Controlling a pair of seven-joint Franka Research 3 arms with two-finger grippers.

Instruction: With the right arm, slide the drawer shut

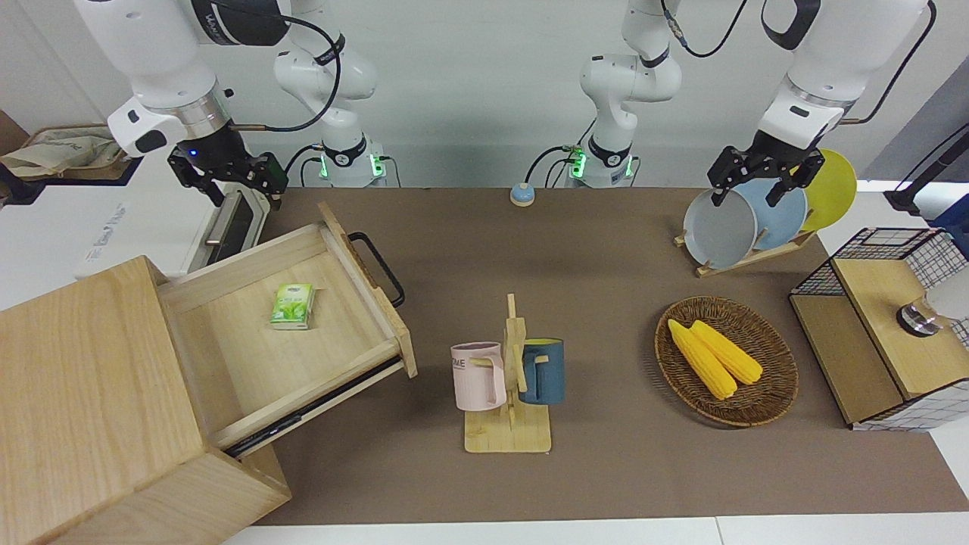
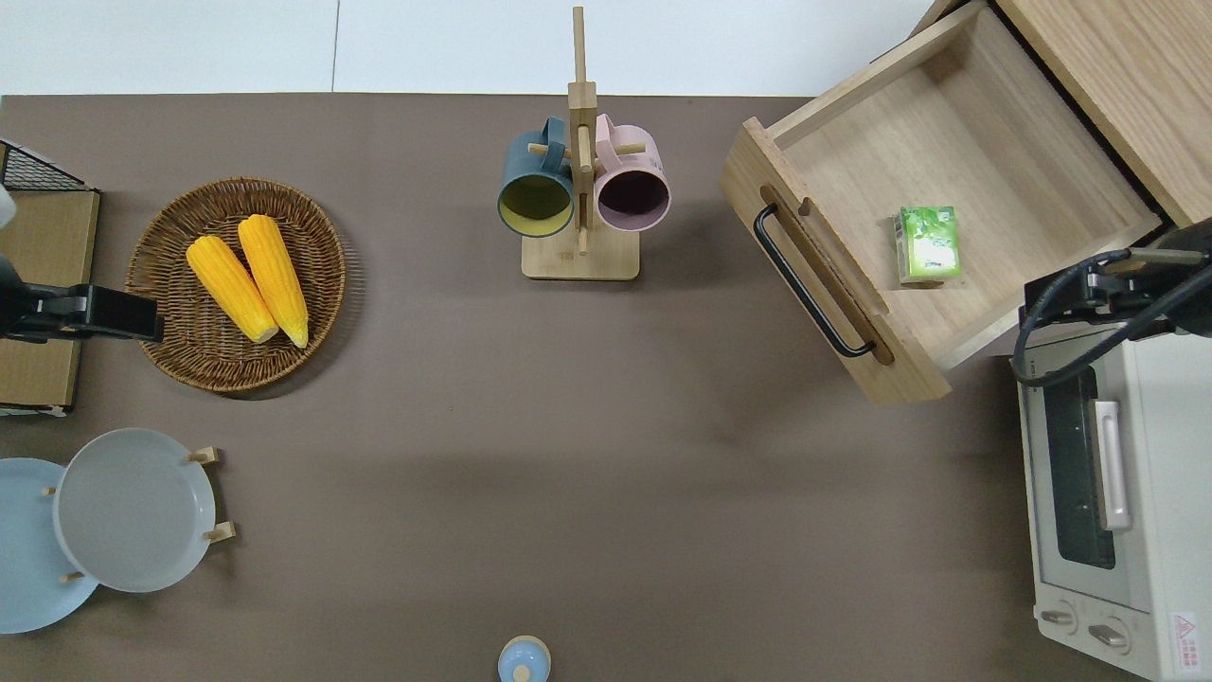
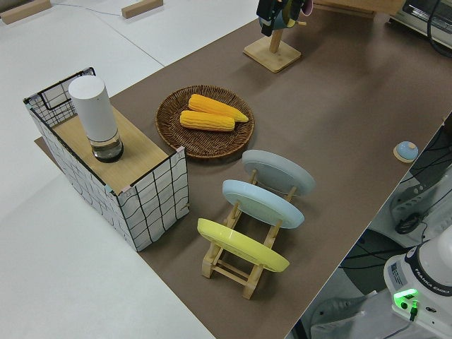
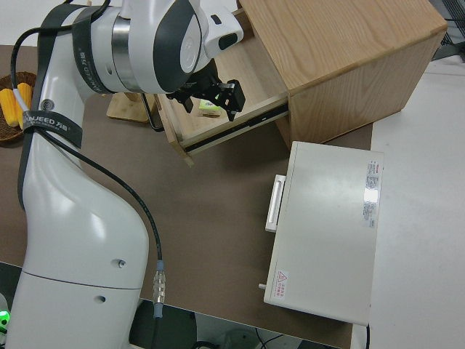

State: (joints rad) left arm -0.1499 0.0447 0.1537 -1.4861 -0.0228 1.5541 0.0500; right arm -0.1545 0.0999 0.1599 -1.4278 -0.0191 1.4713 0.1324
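The drawer (image 1: 250, 356) stands pulled out of the pale-wood cabinet (image 1: 83, 393), angled toward the table's middle. Its black bar handle (image 1: 378, 269) faces the mug rack. A green packet (image 1: 293, 305) lies inside it. In the overhead view the drawer (image 2: 994, 152) and its handle (image 2: 810, 284) show at the right arm's end of the table. My right gripper (image 1: 238, 189) is open and empty, up in the air over the drawer's corner nearest the robots and the toaster oven's edge (image 2: 1117, 284). It also shows in the right side view (image 4: 212, 102). My left arm is parked, its gripper (image 1: 749, 189) open.
A white toaster oven (image 2: 1117, 493) sits beside the cabinet, nearer to the robots. A mug rack (image 1: 509, 378) with two mugs stands mid-table. A wicker basket (image 1: 772, 393) with corn, a plate rack (image 1: 749, 219) and a wire-grid wood box (image 1: 886, 333) are toward the left arm's end.
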